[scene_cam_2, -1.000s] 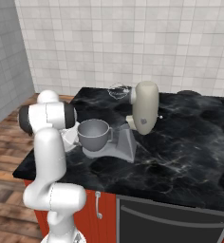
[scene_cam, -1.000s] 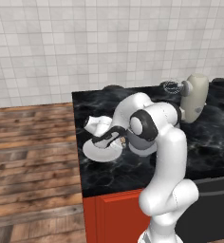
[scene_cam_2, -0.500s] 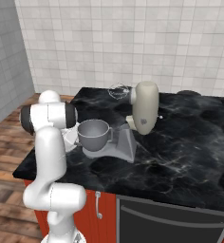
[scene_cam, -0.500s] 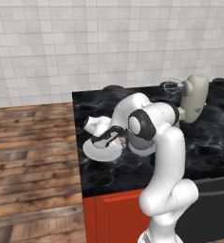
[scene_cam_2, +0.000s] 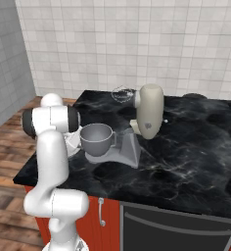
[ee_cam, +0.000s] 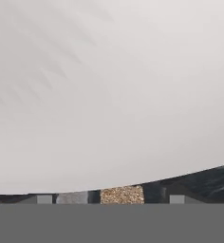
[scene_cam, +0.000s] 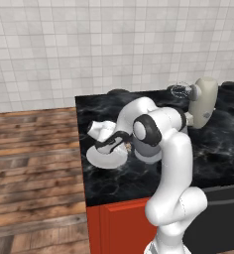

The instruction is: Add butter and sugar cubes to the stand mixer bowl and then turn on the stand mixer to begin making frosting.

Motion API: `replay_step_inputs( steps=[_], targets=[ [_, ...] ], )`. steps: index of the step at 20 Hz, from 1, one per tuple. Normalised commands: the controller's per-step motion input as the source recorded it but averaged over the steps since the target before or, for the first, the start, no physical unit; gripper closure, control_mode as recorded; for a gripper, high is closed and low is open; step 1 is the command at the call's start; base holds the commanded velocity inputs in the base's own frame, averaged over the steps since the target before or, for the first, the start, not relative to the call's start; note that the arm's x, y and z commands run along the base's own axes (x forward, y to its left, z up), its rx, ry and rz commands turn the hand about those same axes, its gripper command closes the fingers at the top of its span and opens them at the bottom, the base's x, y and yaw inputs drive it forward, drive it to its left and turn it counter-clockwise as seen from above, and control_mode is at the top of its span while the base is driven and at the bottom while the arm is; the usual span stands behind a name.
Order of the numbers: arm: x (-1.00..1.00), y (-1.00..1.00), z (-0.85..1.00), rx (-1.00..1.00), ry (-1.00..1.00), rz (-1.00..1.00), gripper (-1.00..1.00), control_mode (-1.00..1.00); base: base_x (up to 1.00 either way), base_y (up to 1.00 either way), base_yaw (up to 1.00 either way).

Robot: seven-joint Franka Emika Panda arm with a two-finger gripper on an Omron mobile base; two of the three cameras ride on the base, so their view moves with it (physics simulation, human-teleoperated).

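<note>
With the jaws low beside the plate (scene_cam: 105,158), a tan speckled lump (ee_cam: 122,194), likely the sugar, sits between the fingertips; grip not certain, jaw width unreadable. First pickup under way. Next: close, lift, carry right to the bowl (scene_cam_2: 96,138) under the mixer (scene_cam_2: 148,112).

Stand mixer (scene_cam_2: 149,115) and its bowl (scene_cam_2: 96,138) block the centre of the right base view; bare black surface (scene_cam_2: 186,166) at centre right and lower right offers free passage. White plate (scene_cam: 106,155) occupies the surface's left edge.
</note>
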Motion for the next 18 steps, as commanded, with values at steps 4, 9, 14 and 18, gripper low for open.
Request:
replay_step_inputs(
  steps=[4,9,14,18],
  targets=[
    [0.0,0.0,-0.07,0.0,0.0,0.0,1.0,-1.0,0.0,0.0,0.0],
    [-0.14,0.0,0.02,0.0,0.0,0.0,1.0,-1.0,0.0,0.0,0.0],
    [-0.23,0.08,0.49,0.0,-0.02,0.0,1.0,-1.0,0.0,0.0,0.0],
    [-0.24,0.21,0.84,0.0,-0.08,0.0,1.0,-1.0,0.0,0.0,0.0]
  ],
)
